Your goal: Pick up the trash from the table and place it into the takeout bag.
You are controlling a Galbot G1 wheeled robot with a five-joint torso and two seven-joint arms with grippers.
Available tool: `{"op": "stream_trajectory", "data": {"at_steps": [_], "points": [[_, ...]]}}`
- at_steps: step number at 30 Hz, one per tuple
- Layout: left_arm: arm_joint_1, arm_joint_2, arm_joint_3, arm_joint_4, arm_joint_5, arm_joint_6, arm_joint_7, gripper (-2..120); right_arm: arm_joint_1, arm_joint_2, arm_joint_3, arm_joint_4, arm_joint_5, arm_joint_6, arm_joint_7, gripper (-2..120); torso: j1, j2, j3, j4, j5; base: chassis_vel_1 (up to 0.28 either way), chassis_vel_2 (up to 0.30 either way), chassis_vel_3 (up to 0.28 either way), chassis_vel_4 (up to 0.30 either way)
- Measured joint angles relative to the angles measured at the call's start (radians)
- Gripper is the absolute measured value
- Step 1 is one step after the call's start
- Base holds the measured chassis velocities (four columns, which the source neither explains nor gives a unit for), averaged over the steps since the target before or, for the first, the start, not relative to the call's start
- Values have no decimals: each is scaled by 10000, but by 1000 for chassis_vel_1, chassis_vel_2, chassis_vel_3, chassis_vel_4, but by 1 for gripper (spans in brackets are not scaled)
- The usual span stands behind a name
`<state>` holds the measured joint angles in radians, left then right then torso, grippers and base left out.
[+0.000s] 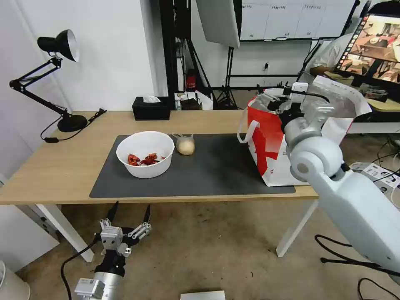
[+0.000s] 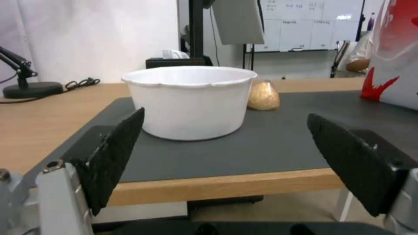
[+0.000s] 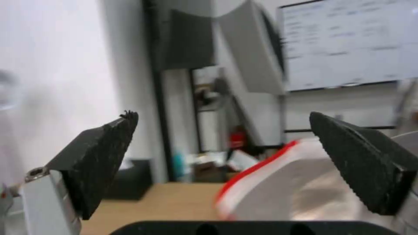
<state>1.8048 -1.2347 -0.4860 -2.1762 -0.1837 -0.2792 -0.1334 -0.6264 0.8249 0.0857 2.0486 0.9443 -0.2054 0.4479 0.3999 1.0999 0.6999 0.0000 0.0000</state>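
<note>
Fingers on my left gripper [image 1: 129,212] are spreading wide and gripping nothing, hanging in front of the table [image 1: 50,175] edge facing the bowl [image 1: 145,154]. Holding it nearly still, I am leaving the red scraps in the bowl. Beyond the bowl, the bagged bun [image 1: 186,146] is resting on the mat [image 1: 216,171]. My right gripper [image 3: 217,137] is hovering open and empty over the takeout bag [image 1: 266,141], whose inside my arm is hiding.
</note>
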Motion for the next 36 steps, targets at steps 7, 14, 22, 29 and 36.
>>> {"op": "stream_trajectory", "data": {"at_steps": [7, 14, 22, 29, 36], "points": [[-144, -1, 54, 102, 0, -35, 12, 100, -2476, -613, 844, 1227, -38, 994, -2188, 100, 0, 1, -1, 0, 0, 0, 0, 0, 0], [-233, 10, 123, 211, 4, -77, 19, 100, -5615, -704, 2063, 1548, -1110, 2285, -3768, 100, 0, 1, 0, -1, 1, 0, 0, 0, 0], [-234, 4, 171, 306, 29, -119, 37, 100, -7831, 75, 2477, 1185, -2713, 3736, -4402, 100, -1, 1, 0, 0, -1, 0, 0, 0, 0], [-181, -39, 212, 537, 102, -161, 44, 100, -9314, 1216, 2280, -22, -4236, 4757, -4764, 100, -1, 2, 0, -1, 1, 0, 0, 0, 0], [-125, -52, 285, 708, 239, -171, 50, 100, -9474, 1591, 2044, -516, -4641, 4929, -4821, 100, 0, 2, 0, 0, -1, 0, 0, 0, 0]]}}
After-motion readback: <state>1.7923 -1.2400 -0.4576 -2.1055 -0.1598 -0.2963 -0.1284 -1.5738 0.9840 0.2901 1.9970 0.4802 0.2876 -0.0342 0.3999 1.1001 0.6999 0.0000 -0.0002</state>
